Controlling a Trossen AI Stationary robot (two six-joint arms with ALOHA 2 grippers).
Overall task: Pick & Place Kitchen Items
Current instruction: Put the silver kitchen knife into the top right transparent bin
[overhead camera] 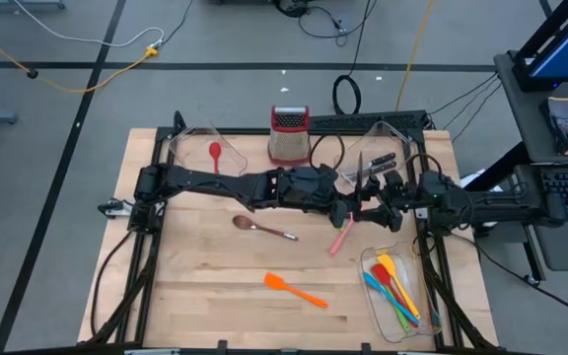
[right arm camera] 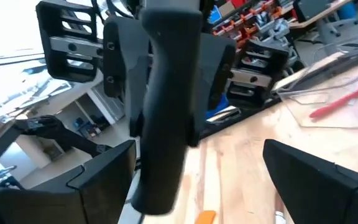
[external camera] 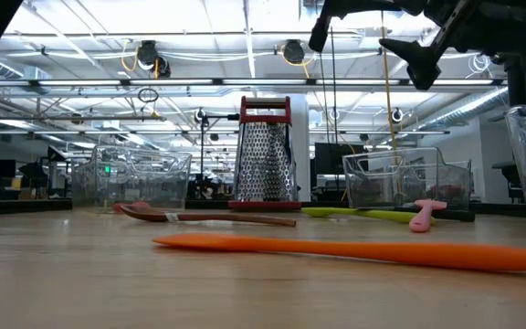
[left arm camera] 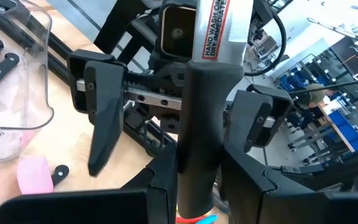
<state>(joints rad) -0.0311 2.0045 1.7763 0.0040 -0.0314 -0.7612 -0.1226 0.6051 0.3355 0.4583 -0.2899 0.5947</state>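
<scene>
A knife with a black handle (left arm camera: 199, 118) and a white label on its blade (left arm camera: 216, 25) hangs above the table's right middle. My left gripper (overhead camera: 351, 204) reaches across from the left and is shut on it. My right gripper (overhead camera: 383, 192) faces it from the right, open. Its fingers (left arm camera: 101, 118) stand on either side of the knife without touching it. A brown spoon (overhead camera: 261, 228), a pink utensil (overhead camera: 341, 237) and an orange spatula (overhead camera: 294, 289) lie flat on the wood. My left gripper pinches the knife's black handle (left arm camera: 197, 158) between its two fingers, coming in about level from the table's left. The fingers (right arm camera: 118, 68) lie across the handle. The knife is lifted clear of the table, with its labelled blade beyond the fingers.
A steel grater with a red top (overhead camera: 288, 133) stands at the back middle. A clear bin (overhead camera: 200, 148) at the back left holds a red spatula. Another bin (overhead camera: 383, 148) at the back right holds black-handled knives. A third bin (overhead camera: 402, 320) at the front right holds several coloured utensils.
</scene>
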